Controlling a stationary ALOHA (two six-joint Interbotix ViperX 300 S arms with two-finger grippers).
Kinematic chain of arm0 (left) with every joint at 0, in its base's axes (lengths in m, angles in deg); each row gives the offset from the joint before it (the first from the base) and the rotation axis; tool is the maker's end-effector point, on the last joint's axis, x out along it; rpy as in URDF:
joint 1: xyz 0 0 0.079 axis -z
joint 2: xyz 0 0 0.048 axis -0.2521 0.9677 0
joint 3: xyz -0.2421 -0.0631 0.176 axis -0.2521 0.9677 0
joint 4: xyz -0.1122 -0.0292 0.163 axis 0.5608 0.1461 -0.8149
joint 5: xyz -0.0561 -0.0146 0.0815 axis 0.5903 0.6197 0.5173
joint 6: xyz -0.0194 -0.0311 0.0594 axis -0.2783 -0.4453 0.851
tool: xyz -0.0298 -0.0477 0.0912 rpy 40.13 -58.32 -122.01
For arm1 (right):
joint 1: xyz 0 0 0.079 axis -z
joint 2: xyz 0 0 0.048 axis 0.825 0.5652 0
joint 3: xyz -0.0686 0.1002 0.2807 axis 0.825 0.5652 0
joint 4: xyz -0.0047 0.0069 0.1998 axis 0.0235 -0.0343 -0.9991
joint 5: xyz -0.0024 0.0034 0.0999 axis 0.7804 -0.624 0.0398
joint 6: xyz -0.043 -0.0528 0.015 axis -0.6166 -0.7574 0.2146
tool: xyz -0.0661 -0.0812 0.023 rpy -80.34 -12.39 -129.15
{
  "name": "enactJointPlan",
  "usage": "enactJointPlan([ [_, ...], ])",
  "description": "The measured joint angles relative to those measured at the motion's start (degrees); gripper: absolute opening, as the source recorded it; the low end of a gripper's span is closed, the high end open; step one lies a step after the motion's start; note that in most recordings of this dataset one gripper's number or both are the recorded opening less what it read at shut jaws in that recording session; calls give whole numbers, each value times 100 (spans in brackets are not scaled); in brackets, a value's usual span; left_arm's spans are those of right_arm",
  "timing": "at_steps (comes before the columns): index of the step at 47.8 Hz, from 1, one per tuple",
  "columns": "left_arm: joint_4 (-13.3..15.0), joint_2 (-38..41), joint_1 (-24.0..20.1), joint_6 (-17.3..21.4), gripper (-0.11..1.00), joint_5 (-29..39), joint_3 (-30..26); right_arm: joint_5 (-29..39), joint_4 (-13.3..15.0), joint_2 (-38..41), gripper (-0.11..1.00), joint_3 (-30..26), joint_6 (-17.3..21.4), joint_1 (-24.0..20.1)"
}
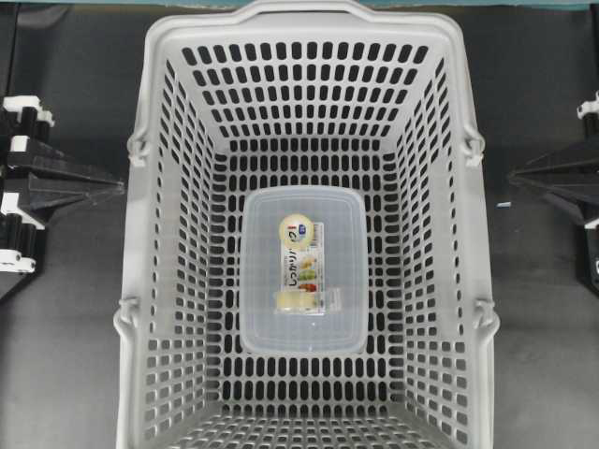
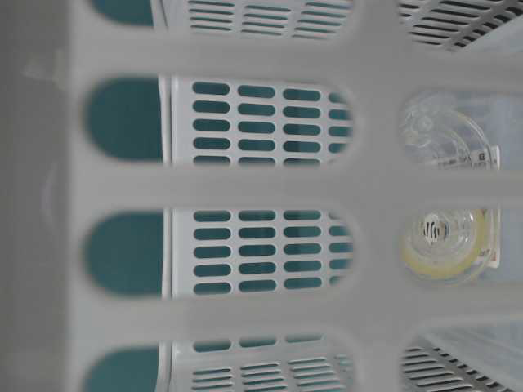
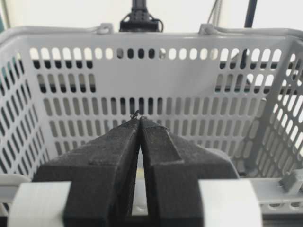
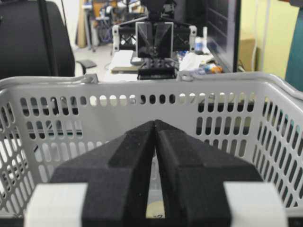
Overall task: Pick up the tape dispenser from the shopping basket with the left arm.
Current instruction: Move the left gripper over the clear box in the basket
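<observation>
Reaching in cleanly calls for spreading the left gripper [image 1: 120, 186], whose fingers [image 3: 118, 156] are pressed together on nothing at nine o'clock outside the shopping basket [image 1: 159, 84], then lifting it over the rim. The tape dispenser [image 1: 303, 271] rests on a translucent lidded container mid-basket; descend centred, straddling its narrower width. At three o'clock, the right gripper [image 4: 155, 124] is likewise closed, empty.

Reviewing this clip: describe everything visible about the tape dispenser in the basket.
The tape dispenser is a small, clear, plastic-looking item with a tape roll. It lies on the lid of a translucent container in the light-grey shopping basket, roughly central, long side running across the overhead view, apart from all four walls. A narrow label on the container bears Japanese text and small coloured pictures. The dispenser's pale yellowish roll shows at the label's lower end. Only the container touches it.
</observation>
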Motion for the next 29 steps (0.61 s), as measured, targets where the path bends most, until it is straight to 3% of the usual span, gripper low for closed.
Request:
enactJointPlan([
  [4,-79,9,26,-79,0,123,-105,0,-9,-9,0,-9,18,18],
  [14,-211,396,255,-510,0,1195,-1072,97,-53,-176,0,-70,70,88],
  [29,-211,1969,738,-747,0,2848,-2593,1134,-53,-439,0,-167,88,105],
])
